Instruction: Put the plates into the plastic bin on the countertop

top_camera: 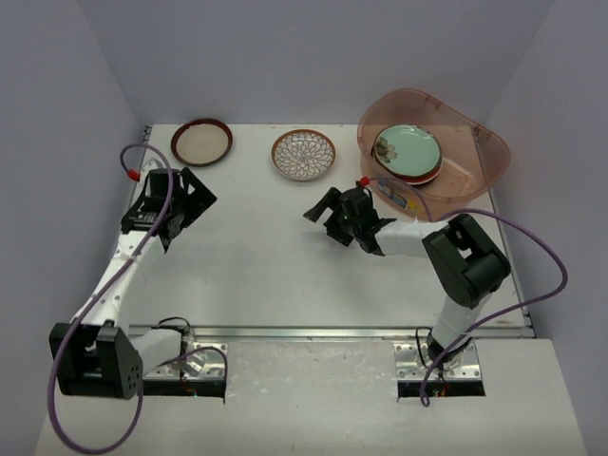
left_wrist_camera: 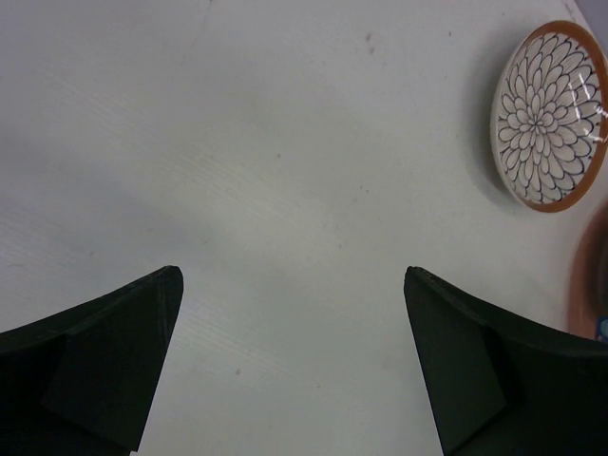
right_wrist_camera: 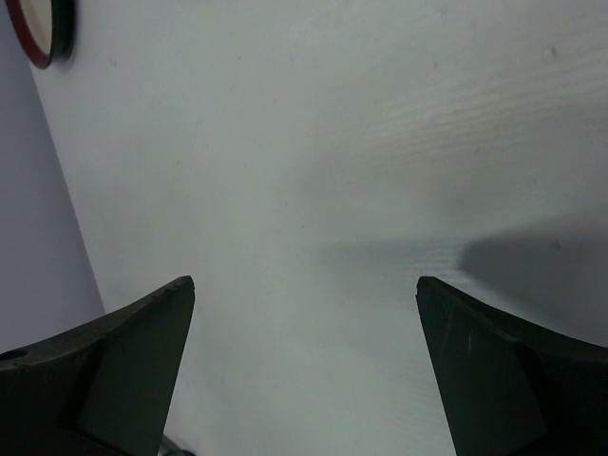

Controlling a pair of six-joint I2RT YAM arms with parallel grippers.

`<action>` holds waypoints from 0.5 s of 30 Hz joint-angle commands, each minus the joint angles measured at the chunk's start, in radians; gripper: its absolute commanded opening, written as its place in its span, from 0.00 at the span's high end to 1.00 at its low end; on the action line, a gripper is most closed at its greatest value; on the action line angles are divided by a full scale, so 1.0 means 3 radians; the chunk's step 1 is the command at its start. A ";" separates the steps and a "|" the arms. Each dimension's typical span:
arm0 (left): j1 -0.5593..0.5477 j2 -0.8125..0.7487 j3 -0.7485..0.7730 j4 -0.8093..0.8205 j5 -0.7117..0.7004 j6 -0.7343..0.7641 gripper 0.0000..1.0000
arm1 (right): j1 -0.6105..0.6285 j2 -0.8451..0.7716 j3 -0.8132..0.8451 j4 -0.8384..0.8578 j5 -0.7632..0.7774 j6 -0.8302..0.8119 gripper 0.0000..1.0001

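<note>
In the plastic bin [top_camera: 489,152], a mint green plate [top_camera: 408,150] is topping a stack [top_camera: 430,177] whose lower plates are mostly hidden, their number unclear. Left of the bin, a brown lattice plate [top_camera: 303,154] and, farther left, a dark-rimmed cream plate [top_camera: 201,142] are lying on the surface [top_camera: 266,275]. The jaws of the left arm [top_camera: 116,283] and of the right arm [top_camera: 465,258] are hanging wide open there, gripping nothing.

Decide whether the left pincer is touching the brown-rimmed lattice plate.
Apart. The left wrist view shows the left pincer open and empty, with bare white countertop between it and the brown-rimmed lattice plate.
</note>
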 commanded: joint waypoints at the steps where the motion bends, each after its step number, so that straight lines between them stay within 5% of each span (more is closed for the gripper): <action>1: 0.0522 0.0604 0.0154 0.0981 0.0908 -0.0679 0.00 | 0.0034 -0.0464 -0.0299 0.0465 -0.0664 -0.0062 0.01; 6: 0.0828 0.1450 0.0402 0.2042 0.1058 -0.1048 0.00 | 0.0003 -0.1051 -0.0964 0.0969 -0.1443 -0.0179 0.01; 15: 0.0971 0.3205 0.1741 0.1791 0.1072 -0.0892 0.00 | -0.0007 -0.1680 -0.1671 0.1233 -0.1764 -0.0197 0.01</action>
